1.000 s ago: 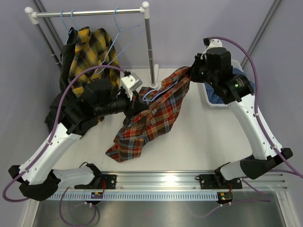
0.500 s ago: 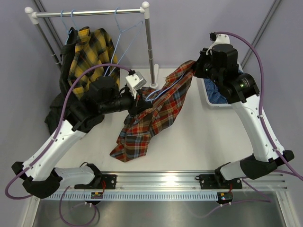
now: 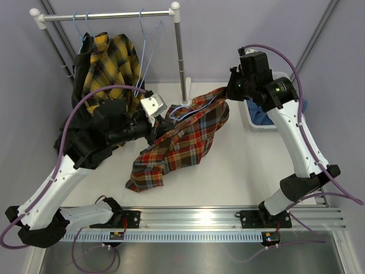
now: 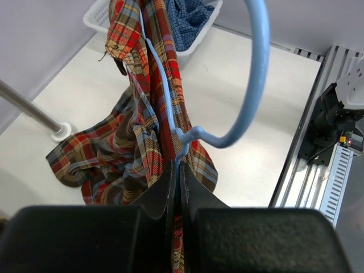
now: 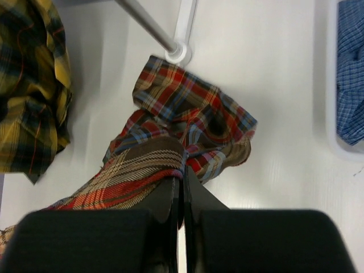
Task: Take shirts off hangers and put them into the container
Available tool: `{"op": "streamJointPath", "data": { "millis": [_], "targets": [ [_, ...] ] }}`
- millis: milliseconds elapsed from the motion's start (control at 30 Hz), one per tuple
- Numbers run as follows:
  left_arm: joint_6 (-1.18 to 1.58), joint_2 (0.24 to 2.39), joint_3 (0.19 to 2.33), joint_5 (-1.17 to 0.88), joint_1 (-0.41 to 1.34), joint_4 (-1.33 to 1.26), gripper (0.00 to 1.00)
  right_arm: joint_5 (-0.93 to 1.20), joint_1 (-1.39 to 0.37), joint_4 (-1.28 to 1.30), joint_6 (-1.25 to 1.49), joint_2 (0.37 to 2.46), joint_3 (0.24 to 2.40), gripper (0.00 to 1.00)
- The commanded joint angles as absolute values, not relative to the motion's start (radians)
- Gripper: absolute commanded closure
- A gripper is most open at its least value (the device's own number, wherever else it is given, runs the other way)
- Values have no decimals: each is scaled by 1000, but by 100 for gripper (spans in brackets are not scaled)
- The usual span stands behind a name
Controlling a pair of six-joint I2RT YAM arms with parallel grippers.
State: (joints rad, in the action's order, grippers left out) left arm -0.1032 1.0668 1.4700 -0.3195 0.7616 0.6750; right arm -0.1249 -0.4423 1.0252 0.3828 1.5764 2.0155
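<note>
Judged from the top view, the job is about a quarter done. At 11 o'clock the rail [image 3: 108, 15] carries the yellow-black plaid shirt [image 3: 111, 63] and the black shirt [image 3: 71, 131], both on hangers and untouched, with one bare hanger [image 3: 149, 45] beside them. The red plaid shirt [image 3: 182, 142] is off the rail and stretched over the table's middle, its lower part trailing onto the surface toward 7 o'clock. Its light-blue hanger [image 4: 250, 85] is not yet out: the wire runs inside the cloth and the hook sticks free. The container [image 3: 258, 127] sits at 2 o'clock and holds only the blue check shirt [image 3: 263, 114]. So one shirt is stowed, one is half freed and two are left.

The left arm reaches in from 8 o'clock, forearm high and gripper nearly level. The left gripper [image 4: 176, 169] is pinched tight on the red plaid shirt right at the hanger's neck; whether the wire is caught too, I cannot tell. The right arm stands tall from 5 o'clock and bends over toward 1 o'clock. The right gripper [image 5: 182, 172] points slantwise down to the left, clamped on a fold of the same shirt and holding that end above the table, just beside the container.
</note>
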Motion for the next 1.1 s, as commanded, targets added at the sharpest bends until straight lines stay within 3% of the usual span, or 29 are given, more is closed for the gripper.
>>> {"op": "streamJointPath", "data": {
  "millis": [0, 100, 167, 200, 300, 433, 667, 1067],
  "targets": [
    [-143, 934, 1470, -335, 767, 752, 100, -261, -330, 1048, 331, 1594, 2022, 100],
    [-118, 911, 1425, -322, 767, 687, 100, -212, -322, 1022, 316, 1571, 1985, 96],
    [-91, 925, 1424, -308, 767, 677, 100, -120, -322, 967, 269, 1522, 1925, 81],
    [-81, 949, 1425, -293, 767, 676, 100, -82, -322, 906, 258, 1500, 1904, 68],
    [-49, 1003, 1431, -253, 767, 667, 100, 8, -322, 801, 197, 1411, 1809, 49],
    [-28, 1070, 1454, -213, 767, 667, 100, 83, -322, 781, 112, 1355, 1757, 35],
    [-28, 1132, 1503, -221, 767, 664, 100, 242, -324, 689, 58, 1275, 1669, 26],
    [-38, 1112, 1488, -255, 767, 644, 100, 273, -342, 730, 31, 1342, 1672, 25]
  ]
}}
